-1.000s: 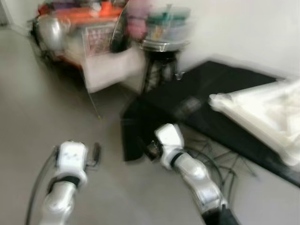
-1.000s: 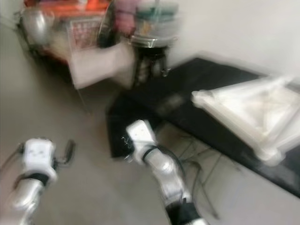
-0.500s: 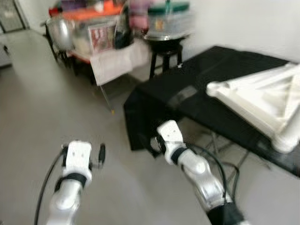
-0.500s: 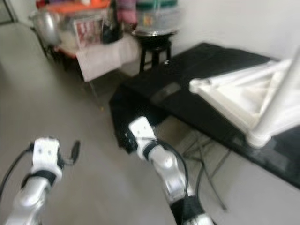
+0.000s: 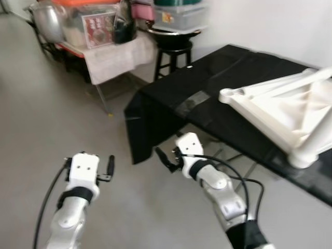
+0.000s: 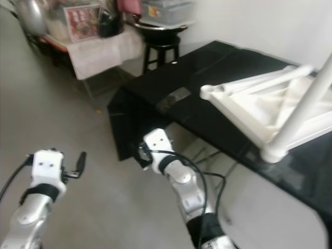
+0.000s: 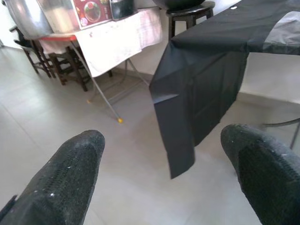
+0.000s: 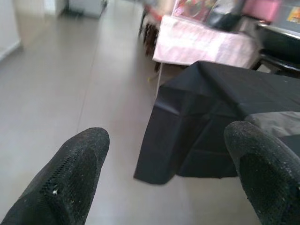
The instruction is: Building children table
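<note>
Both silver arms reach forward and down, bent at the elbows. The left gripper [image 7: 159,187] and the right gripper [image 8: 164,183] hold their long black fingers spread wide, holding nothing.

Camera has shifted and blur has cleared since one second ago. The upturned white children's table [image 5: 282,111] on the black-draped counter [image 5: 207,104] now shows a leg [image 6: 301,111] rising toward 1 o'clock. The cluttered side table [image 5: 104,39] sits nearer the top edge at 11 o'clock. Right claw [image 5: 165,158] remains near the counter's hanging cloth; left claw [image 5: 110,166] holds a comparable low position.
</note>
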Available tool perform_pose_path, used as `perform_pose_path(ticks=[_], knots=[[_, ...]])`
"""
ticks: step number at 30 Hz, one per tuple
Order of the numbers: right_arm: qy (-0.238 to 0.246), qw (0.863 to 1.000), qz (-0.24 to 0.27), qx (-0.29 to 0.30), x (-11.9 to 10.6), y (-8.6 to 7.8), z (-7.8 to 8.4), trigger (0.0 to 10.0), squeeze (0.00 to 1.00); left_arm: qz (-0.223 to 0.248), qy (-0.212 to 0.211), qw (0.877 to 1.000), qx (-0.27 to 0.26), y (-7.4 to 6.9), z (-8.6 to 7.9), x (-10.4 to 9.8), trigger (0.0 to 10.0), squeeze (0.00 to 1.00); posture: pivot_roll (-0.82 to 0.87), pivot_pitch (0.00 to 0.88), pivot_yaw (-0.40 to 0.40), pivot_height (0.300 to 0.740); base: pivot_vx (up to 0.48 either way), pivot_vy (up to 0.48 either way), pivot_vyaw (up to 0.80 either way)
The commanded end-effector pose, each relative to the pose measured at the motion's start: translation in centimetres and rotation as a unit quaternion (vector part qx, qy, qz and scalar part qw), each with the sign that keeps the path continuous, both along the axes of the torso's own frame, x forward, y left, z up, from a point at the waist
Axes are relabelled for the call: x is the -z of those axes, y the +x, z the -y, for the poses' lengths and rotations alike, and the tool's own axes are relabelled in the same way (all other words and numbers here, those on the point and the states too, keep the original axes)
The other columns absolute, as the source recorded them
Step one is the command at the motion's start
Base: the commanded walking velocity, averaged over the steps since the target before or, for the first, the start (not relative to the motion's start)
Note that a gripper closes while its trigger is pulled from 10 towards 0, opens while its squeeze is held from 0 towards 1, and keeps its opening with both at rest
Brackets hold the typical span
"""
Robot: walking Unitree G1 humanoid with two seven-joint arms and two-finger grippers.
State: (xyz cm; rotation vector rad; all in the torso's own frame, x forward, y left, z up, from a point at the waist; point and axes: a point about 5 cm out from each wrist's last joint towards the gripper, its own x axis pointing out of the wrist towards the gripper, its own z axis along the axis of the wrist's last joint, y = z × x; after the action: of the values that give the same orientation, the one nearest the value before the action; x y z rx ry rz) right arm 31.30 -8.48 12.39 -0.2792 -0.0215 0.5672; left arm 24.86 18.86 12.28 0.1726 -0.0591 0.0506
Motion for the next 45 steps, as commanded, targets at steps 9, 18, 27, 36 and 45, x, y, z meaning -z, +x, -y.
perform_pose_path(ticks=[9,18,27,36,45], knots=[[-0.023,1.000,0.011,-0.001,-0.2,0.2,0.4,10.0,0.00,0.004,-0.002,1.000,0.006,-0.4,1.2,-0.1,10.0,0.00,-0.05,0.037,-0.137,0.740,0.000,0.000,0.00],[0.022,0.998,0.008,0.051,-0.7,1.1,1.7,10.0,0.00,0.006,-0.007,1.000,0.004,-0.6,0.5,-0.2,10.0,0.00,-0.04,0.034,-0.058,0.740,0.000,0.000,0.00],[0.006,0.999,0.019,0.043,-0.8,1.2,1.4,10.0,0.00,0.014,-0.010,1.000,0.015,-0.3,0.7,-0.3,10.0,0.00,-0.06,0.020,-0.048,0.740,0.255,0.000,0.00],[0.004,0.999,0.021,0.038,-0.8,1.4,1.5,10.0,0.00,0.015,-0.021,1.000,0.015,-0.2,0.7,-0.4,10.0,0.00,-0.07,0.022,-0.039,0.740,0.346,0.000,0.00],[-0.002,0.999,0.021,0.035,-0.8,1.5,1.7,10.0,0.00,0.019,-0.026,0.999,0.015,0.1,0.9,-0.4,10.0,0.00,-0.08,0.020,-0.045,0.740,0.351,0.000,0.00]])
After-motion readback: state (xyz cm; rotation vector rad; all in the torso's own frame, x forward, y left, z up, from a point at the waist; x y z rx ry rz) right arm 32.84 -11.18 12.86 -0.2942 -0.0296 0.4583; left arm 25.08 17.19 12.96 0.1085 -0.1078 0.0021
